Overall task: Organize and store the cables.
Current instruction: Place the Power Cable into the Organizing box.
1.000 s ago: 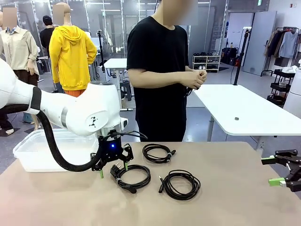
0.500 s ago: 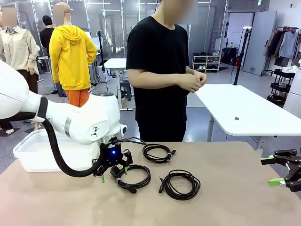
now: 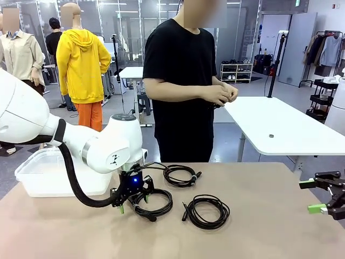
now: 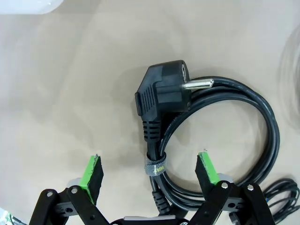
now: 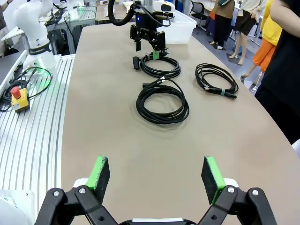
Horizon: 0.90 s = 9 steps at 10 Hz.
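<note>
The left gripper (image 4: 149, 161) is standing open low over the table (image 3: 259, 237), its green pads (image 4: 92, 169) straddling the strapped stretch of the nearest cable (image 4: 262, 117) without touching it. The step in hand looks like the pick-up of this first coil. The next move is calling for the jaws to close squarely on the bundle at the grey strap (image 4: 155, 167), then a lift and a carry to the clear tub (image 3: 38, 172) just to the robot's left.

The coil is lying flat. In the wrist view the strapped stretch is running up and down between the pads, the plug (image 4: 161, 98) is sitting at its top, and the metal pin is pointing to picture right. From the front the loop is lying wider side to side, plug end toward the tub.

Two more coils (image 3: 206, 211) (image 3: 180, 175) are waiting near it. The right gripper (image 3: 323, 197) is hovering open, well apart, at the table's right edge.
</note>
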Available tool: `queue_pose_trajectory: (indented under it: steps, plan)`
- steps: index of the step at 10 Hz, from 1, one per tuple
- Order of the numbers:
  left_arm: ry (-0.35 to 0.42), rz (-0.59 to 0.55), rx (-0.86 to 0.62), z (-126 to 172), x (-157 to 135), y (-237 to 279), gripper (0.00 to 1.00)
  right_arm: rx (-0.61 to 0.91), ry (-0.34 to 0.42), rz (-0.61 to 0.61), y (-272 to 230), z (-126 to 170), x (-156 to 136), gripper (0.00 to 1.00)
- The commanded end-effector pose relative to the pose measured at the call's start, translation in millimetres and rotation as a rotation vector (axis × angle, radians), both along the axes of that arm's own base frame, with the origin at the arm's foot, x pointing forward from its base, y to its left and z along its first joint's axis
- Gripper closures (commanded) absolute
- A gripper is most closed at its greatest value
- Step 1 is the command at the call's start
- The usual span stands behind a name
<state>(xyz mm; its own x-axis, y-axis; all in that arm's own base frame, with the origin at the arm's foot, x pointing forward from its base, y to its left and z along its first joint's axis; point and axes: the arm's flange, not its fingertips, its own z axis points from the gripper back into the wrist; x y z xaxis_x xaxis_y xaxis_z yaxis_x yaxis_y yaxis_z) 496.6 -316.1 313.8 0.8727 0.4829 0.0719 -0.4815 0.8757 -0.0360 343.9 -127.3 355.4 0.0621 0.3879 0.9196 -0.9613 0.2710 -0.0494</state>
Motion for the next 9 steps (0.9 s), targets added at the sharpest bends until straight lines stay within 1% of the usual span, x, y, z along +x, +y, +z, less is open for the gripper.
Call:
queue_pose_trajectory:
  steps: [1,2,3,4,6,7,8,9]
  plan:
    - [-0.005,0.029,0.009,-2.8,4.2,-9.5,0.18,-0.010,0.009,0.010,-0.3,3.6,-2.7,0.00]
    - [-0.023,0.033,0.024,-1.9,4.2,-10.1,0.51,-0.010,0.009,0.010,-0.3,3.6,-2.7,0.00]
    - [-0.013,0.036,0.023,-4.2,4.7,-10.4,0.78,-0.010,0.009,0.010,-0.3,3.6,-2.7,0.00]
    - [-0.004,0.039,0.025,-4.7,3.3,-11.0,1.00,-0.010,0.009,0.010,-0.3,3.6,-2.7,0.00]
    - [-0.001,0.042,0.023,-5.2,3.7,-10.6,1.00,-0.010,0.009,0.010,-0.3,3.6,-2.7,0.00]
    - [0.009,0.044,0.013,-6.2,3.8,-9.9,0.97,-0.010,0.009,0.010,-0.3,3.6,-2.7,0.00]
    - [0.004,0.044,0.018,-5.5,4.2,-9.9,1.00,-0.010,0.009,0.010,-0.3,3.6,-2.7,0.00]
    - [0.003,0.031,0.011,-4.8,4.2,-10.8,1.00,-0.010,0.009,0.010,-0.3,3.6,-2.7,0.00]
